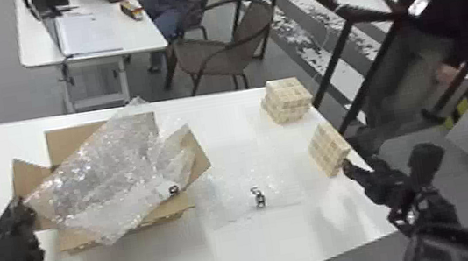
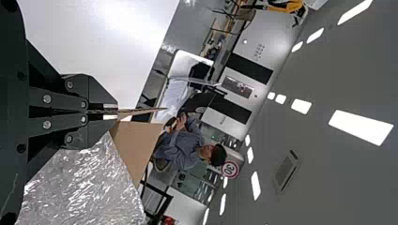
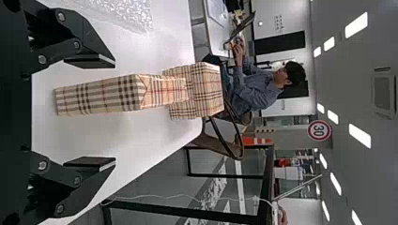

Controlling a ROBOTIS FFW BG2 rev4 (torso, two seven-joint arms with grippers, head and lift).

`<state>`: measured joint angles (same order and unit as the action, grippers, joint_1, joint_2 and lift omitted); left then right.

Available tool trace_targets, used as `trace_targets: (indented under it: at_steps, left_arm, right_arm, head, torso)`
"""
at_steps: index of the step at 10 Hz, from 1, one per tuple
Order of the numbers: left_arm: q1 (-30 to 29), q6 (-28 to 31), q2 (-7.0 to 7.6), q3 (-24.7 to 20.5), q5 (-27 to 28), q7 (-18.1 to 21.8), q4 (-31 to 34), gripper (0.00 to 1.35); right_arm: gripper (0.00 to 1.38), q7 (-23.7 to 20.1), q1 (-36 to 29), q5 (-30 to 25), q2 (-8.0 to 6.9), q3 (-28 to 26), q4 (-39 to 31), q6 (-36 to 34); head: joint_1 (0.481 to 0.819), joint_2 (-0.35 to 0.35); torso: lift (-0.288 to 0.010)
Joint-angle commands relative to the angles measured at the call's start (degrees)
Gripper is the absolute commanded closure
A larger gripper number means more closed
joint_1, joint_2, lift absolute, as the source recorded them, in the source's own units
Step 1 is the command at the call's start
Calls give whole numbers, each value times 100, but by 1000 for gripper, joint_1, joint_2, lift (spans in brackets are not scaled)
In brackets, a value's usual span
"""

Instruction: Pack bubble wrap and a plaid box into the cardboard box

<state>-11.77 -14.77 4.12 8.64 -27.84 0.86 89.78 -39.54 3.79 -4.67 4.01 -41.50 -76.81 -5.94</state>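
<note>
Plaid box [image 1: 329, 149] stands upright near the right edge of the table [image 1: 263, 243], narrow side facing the right hand [image 1: 360, 166] and top running away from it. Upright reads as the long axis, though foreshortening makes me unsure. Other plaid boxes [image 1: 286, 100] stand just behind it, toward the far edge, along my forward line. Bubble wrap [image 1: 111, 172] lies slantwise across the open cardboard box [image 1: 71, 141], covering most of its mouth; I note a second sheet [image 1: 234, 194] flat between cardboard and plaid box. My left hand [image 1: 21, 207] is clamped on a side flap [image 1: 27, 174]. Right fingers: wide apart, nothing between the pads. From the right hand, the plaid box lies just ahead, slightly toward the left finger.
</note>
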Motion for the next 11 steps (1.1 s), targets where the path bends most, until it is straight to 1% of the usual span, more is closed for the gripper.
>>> trace_targets:
  at_steps: [1,3,4,5,7,8,9,10,11]
  left_arm:
    - [-1,-17,-8,-12,-10,2,-13,1185]
    - [-1,-44,-8,-3,-10,11,-22,1185]
    - [-1,-52,-8,-3,-19,20,-22,1185]
    - [-1,-52,-8,-3,-37,29,-30,1185]
    - [-1,-87,-25,-12,-46,29,-48,1185]
    - [-1,-96,-34,-21,-46,29,-48,1185]
    - [-1,-105,-34,-21,-54,37,-48,1185]
    - [-1,-105,-34,-21,-54,37,-48,1185]
    - [-1,-105,-34,-21,-54,37,-48,1185]
  right_arm:
    - [513,8,157,-52,153,142,219,-101]
    - [513,17,482,-87,408,371,756,-171]
    - [513,17,596,36,575,643,993,-215]
    - [513,17,702,53,680,846,1151,-259]
    - [519,34,799,9,680,863,1318,-259]
    - [608,34,807,1,680,863,1344,-347]
    - [809,34,799,27,671,863,1344,-382]
    - [872,52,763,89,662,863,1318,-382]
    - [874,96,702,168,662,863,1239,-391]
  head:
    - [695,-325]
    - [695,-318]
    - [695,-313]
    - [695,-303]
    - [695,-283]
    - [695,-282]
    - [695,-279]
    - [695,-278]
    - [695,-278]
  torso:
    - [-95]
    - [-95]
    - [-95]
    - [-95]
    - [-95]
    - [-95]
    - [-95]
    - [-95]
    - [-95]
